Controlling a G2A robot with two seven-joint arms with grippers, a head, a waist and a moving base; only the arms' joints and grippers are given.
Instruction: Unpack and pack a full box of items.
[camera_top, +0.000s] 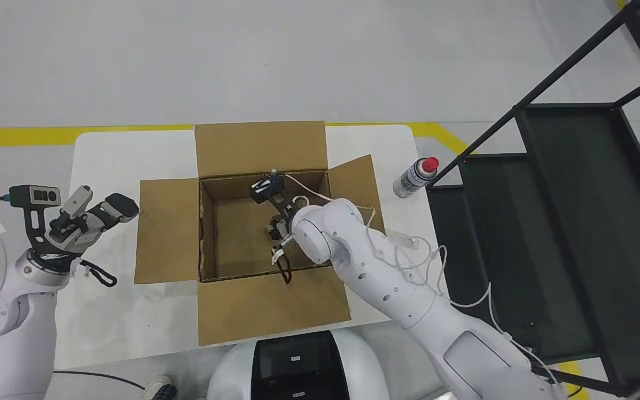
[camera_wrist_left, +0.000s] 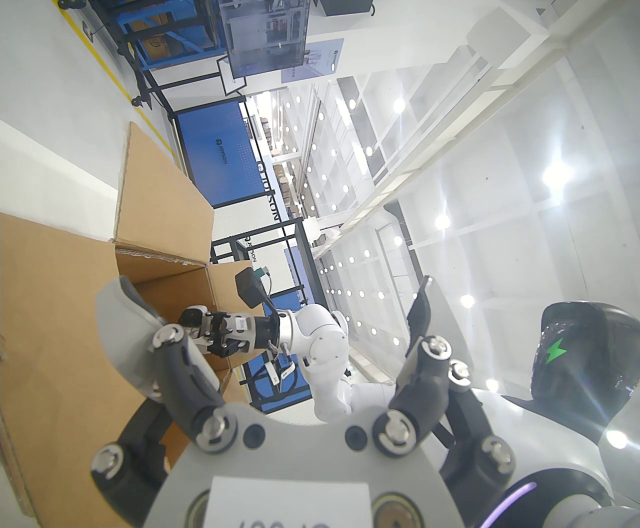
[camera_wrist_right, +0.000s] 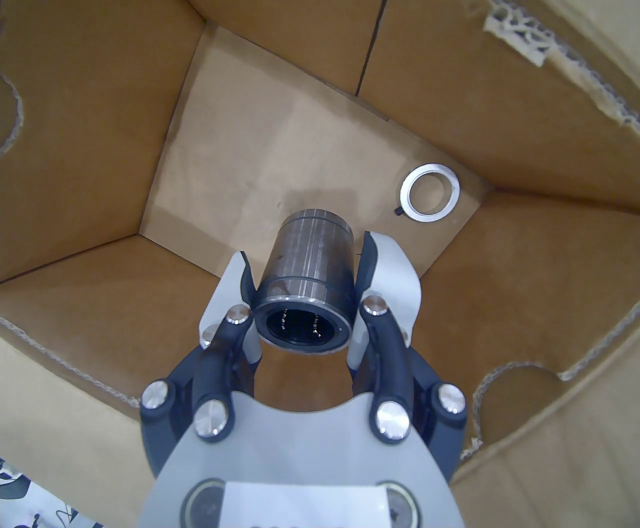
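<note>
The left claw (camera_top: 98, 208) hangs wide open and empty over the bench (camera_top: 110, 160), well apart from the box (camera_top: 168, 232), so it cannot catch anything that falls. Inside the box, the right claw (camera_wrist_right: 306, 272) is clamped on a steel bearing sleeve (camera_wrist_right: 307, 250), gripping only the near end, with most of the length jutting past its tips. That smooth metal could likely pivot or slide out under its own weight, or be knocked loose against a wall or flap. A metal ring (camera_wrist_right: 429, 191) lies on the box floor beyond the claw, where a dropped sleeve might strike it. A spray can (camera_top: 415, 177) stands outside, far off.
</note>
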